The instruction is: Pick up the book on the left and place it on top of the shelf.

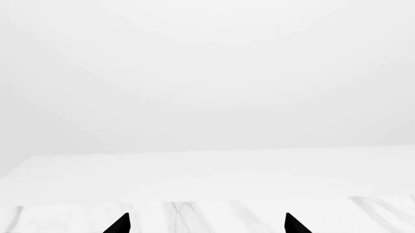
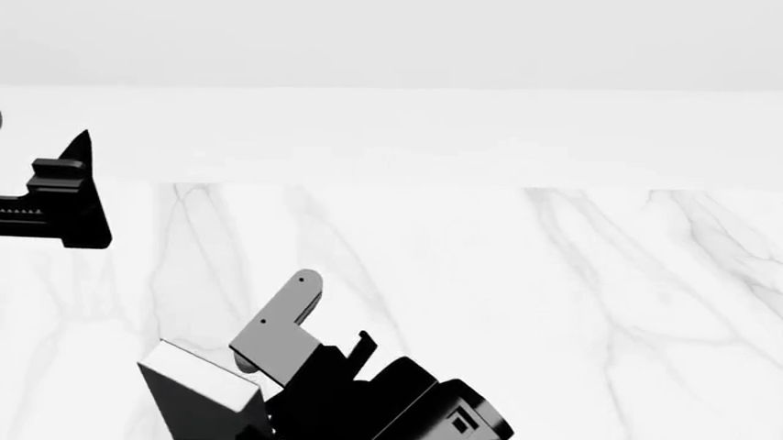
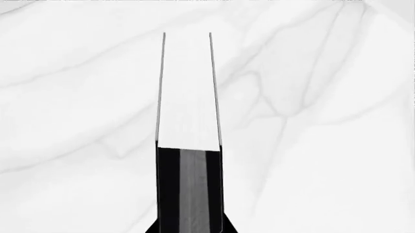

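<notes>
Book [image 3: 188, 97], stiff hardcover, stands clamped between the right hand's [image 3: 189, 194] fingers by its covers, while the left hand [image 1: 206, 224] gapes empty.

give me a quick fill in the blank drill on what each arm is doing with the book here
The right gripper is shut on the black hardcover book with ____ page edges.
The left gripper holds ____.
The surface under the held book is white ____ with grey veins.
In the head view, the book sits near the ____ edge of the picture.

Missing words: white; nothing; marble; bottom
</notes>
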Motion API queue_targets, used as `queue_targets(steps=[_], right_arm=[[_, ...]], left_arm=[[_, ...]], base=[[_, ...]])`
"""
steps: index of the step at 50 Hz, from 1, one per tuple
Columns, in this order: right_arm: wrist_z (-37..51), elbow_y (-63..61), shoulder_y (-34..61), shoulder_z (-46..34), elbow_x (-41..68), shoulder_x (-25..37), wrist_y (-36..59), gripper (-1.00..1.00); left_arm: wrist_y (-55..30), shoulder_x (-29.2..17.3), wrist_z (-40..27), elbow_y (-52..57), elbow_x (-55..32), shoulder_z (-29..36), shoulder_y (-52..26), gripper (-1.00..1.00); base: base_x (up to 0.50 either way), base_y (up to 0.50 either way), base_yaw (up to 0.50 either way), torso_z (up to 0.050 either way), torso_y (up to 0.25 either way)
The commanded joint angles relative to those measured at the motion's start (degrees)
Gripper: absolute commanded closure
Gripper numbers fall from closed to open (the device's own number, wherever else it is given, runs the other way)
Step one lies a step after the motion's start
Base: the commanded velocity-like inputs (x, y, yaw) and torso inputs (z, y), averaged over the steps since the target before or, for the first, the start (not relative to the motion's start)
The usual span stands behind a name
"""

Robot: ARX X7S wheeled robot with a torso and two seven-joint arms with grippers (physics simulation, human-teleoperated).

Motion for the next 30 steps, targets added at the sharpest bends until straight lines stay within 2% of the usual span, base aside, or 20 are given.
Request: queue_targets(steps=[1, 6, 11, 30], right_arm=[[1.42, -4.43, 0.35, 0.88, 0.02, 1.26, 1.17, 1.0], [4.43, -14.61, 2.04, 4.08, 2.84, 4.12, 7.2, 1.0], [6.01, -19.45, 3.22, 5.72, 4.15, 5.8, 10.32, 1.0], [11.72, -28.84, 6.58, 7.23, 3.97, 9.13, 16.78, 1.0]], left_arm=[[0.27, -0.23, -0.24, -0.06, -0.28, -0.07, 0.24, -1.0], [0.18, -0.26, -0.43, 0.13, -0.5, -0.11, 0.27, -1.0], [-0.02, -0.26, -0.66, 0.31, -0.77, -0.27, 0.2, -1.0], [-0.02, -0.53, -1.17, 0.46, -1.53, -0.68, 0.3, -1.0]], base=[[0.0, 0.0, 0.0, 0.0, 0.0], [0.0, 0.0, 0.0, 0.0, 0.002], [0.0, 0.0, 0.0, 0.0, 0.002], [0.0, 0.0, 0.0, 0.0, 0.001]])
